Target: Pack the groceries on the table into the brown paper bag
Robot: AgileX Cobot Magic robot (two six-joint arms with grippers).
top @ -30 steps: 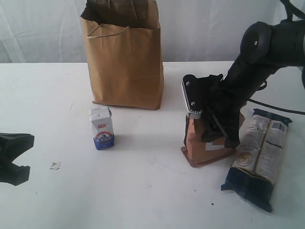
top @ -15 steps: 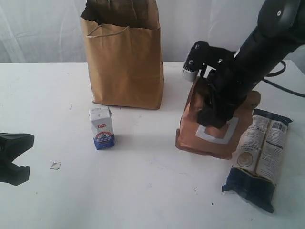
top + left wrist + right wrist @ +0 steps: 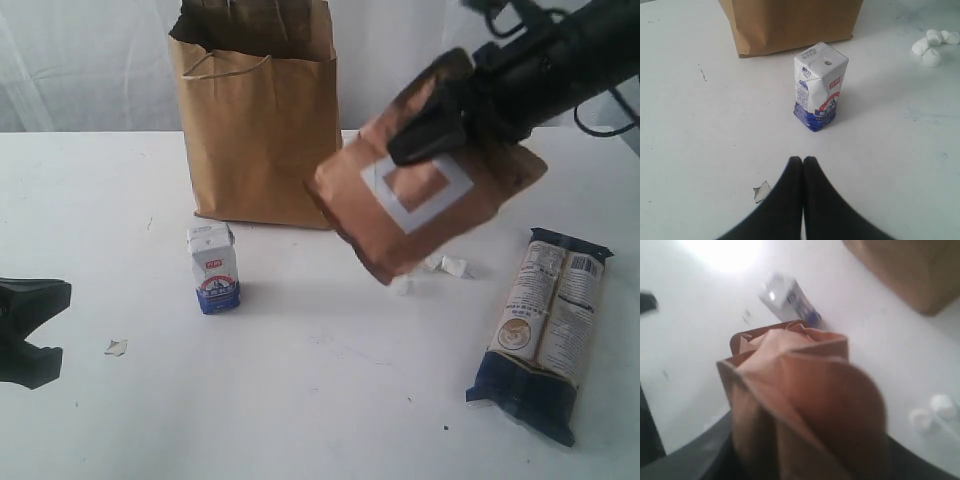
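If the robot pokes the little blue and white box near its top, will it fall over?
Probably yes. The small carton stands upright on the table, taller than its base is wide, so a high push would likely tip it. Its flat sides suggest it wouldn't roll away. The crisp edges hint it is fairly stiff.

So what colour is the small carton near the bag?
Small carton: white top, blue base, red print; best in left wrist view.
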